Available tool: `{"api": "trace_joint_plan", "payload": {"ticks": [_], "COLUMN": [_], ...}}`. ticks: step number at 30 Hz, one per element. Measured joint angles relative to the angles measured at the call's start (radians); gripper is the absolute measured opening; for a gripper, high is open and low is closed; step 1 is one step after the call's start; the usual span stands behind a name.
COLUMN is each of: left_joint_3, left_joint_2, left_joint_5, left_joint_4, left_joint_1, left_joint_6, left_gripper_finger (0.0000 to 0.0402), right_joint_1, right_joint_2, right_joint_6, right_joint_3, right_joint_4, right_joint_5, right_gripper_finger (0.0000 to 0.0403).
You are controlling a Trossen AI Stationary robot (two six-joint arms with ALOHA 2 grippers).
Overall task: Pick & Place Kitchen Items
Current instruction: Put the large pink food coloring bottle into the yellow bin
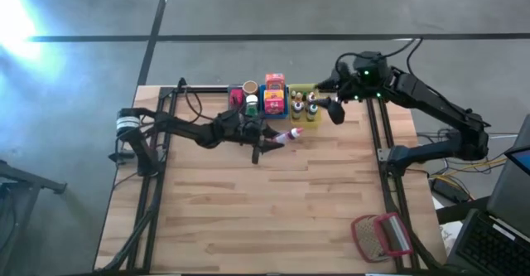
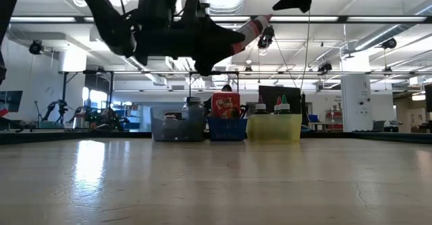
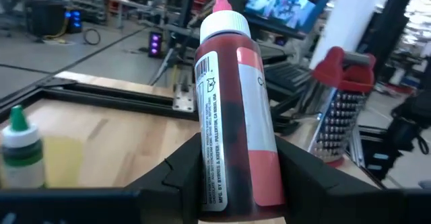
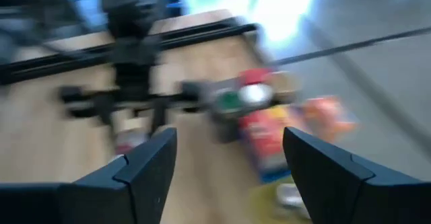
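My left gripper (image 1: 280, 137) hangs in the air over the table's middle, just in front of the bins, shut on a small bottle of red liquid (image 3: 229, 103) with a white cap and pink tip. The bottle (image 1: 295, 133) points toward the table's right side. My right gripper (image 1: 335, 110) hovers high beside the yellow bin (image 2: 273, 127), and in its wrist view the right gripper (image 4: 229, 143) is open with nothing between its fingers. Small bottles (image 1: 303, 106) stand in the yellow bin, orange boxes (image 1: 275, 94) in the blue bin (image 2: 226, 129), and jars (image 1: 250, 94) in the grey bin (image 2: 177, 129). My left gripper pinches the bottle's lower body (image 3: 232, 177) between its two fingers, one on each side. The fingers reach in level from the table's left and lie along the bottle, whose capped end (image 3: 224, 19) sticks out ahead of them. The bottle is lifted well clear of the table.
The three bins stand in a row at the table's far edge. A red-framed mesh grater (image 1: 383, 234) lies at the near right corner. Black frame rails (image 1: 381, 143) run along both sides of the wooden top.
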Motion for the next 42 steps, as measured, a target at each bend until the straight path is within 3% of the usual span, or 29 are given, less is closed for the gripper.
{"api": "trace_joint_plan", "payload": {"ticks": [3, 6, 14, 21, 35, 42], "left_joint_3": [0.030, 0.043, 0.043, 0.047, 0.099, 0.099], "left_joint_2": [0.000, 0.000, 0.000, 0.000, 0.000, 0.000], "left_joint_5": [0.011, 0.011, 0.009, 0.009, 0.049, 0.055], "left_joint_4": [-0.053, -0.080, -0.080, -0.048, -0.068, -0.077], "left_joint_1": [-0.003, -0.008, -0.009, -0.009, -0.009, -0.008], "left_joint_6": [0.014, 0.021, 0.018, 0.017, 0.045, 0.049], "left_gripper_finger": [0.0151, 0.0151, 0.0151, 0.0151, 0.0152, 0.0152], "right_joint_1": [0.005, 0.022, 0.127, 0.190, 0.197, 0.197], "right_joint_2": [0.032, 0.059, 0.072, 0.082, 0.171, 0.161], "right_joint_6": [0.006, -0.002, -0.038, -0.028, -0.033, -0.034], "right_joint_3": [0.000, -0.001, -0.018, -0.020, -0.021, -0.021], "right_joint_4": [-0.023, -0.059, -0.064, -0.071, -0.063, -0.068], "right_joint_5": [-0.172, -0.243, -0.240, -0.146, -0.138, -0.138], "right_gripper_finger": [0.0255, 0.0245, 0.0228, 0.0237, 0.0274, 0.0253]}}
